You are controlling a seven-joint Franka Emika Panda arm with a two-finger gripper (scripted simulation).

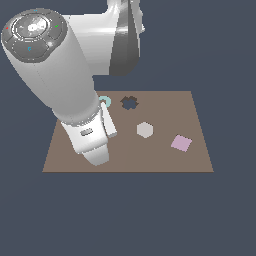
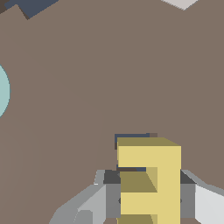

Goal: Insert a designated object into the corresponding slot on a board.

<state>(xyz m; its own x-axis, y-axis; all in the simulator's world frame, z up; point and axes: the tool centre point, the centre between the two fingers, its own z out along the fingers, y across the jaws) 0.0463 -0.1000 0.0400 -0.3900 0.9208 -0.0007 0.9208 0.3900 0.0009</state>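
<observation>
Gripper holds the yellow E low over the board.

In the wrist view the fingers [image 2: 199,203] are clamped on both sides of the E [image 2: 151,181], which sits over a dark slot [image 2: 131,138] in the board [image 2: 87,65]. In the exterior view the arm [image 1: 55,75] hides the E; a white hexagon [image 1: 144,129], pink square [image 1: 181,143], gear recess [image 1: 129,103] and teal ring [image 1: 105,102] show.

Flat, even simulator lighting, soft sheen on the arm [image 1: 55,85], coarse pixelated edges, no blur.
</observation>
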